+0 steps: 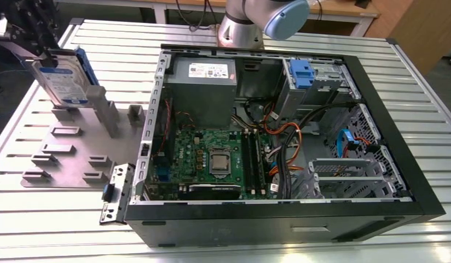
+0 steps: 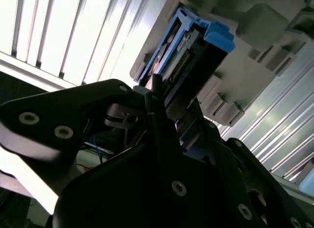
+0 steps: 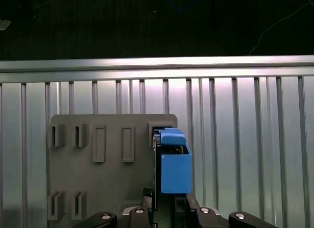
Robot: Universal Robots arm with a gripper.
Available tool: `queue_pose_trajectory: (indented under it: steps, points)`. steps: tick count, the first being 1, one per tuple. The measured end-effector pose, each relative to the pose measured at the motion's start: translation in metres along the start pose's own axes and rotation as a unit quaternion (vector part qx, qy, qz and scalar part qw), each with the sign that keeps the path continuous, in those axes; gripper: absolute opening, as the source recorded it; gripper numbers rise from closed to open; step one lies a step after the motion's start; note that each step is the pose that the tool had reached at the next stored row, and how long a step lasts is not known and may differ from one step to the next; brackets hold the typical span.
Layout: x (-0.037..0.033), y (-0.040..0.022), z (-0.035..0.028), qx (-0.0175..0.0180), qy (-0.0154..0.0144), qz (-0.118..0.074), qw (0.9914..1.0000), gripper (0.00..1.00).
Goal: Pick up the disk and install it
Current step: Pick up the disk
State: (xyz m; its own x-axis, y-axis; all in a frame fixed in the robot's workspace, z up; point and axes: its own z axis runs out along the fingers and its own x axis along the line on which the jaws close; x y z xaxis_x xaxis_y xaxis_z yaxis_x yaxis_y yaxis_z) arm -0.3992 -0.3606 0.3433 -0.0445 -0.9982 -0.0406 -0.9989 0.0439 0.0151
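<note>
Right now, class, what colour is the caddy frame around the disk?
Blue; the caddy frame shows best in the first wrist view.

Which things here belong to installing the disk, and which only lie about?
For the job:
flat silver disk in a blue plastic frame; open black computer case; black gripper at the disk.

Just lying about:
grey slotted holder plate; blue-handled drive caddy; grey power supply box.

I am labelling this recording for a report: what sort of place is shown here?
Probably a robotics lab or workshop for computer assembly: an open computer case sits on a slatted metal table, beside a grey fixture plate, with a robot arm nearby.
</note>
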Motion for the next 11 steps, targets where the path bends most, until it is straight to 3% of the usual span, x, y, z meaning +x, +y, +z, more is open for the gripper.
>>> queue_pose_trajectory:
  steps: [11]
  points:
    - [-0.0001, 0.0001, -0.0028, -0.0003, 0.0002, 0.0, 1.0, 0.35]
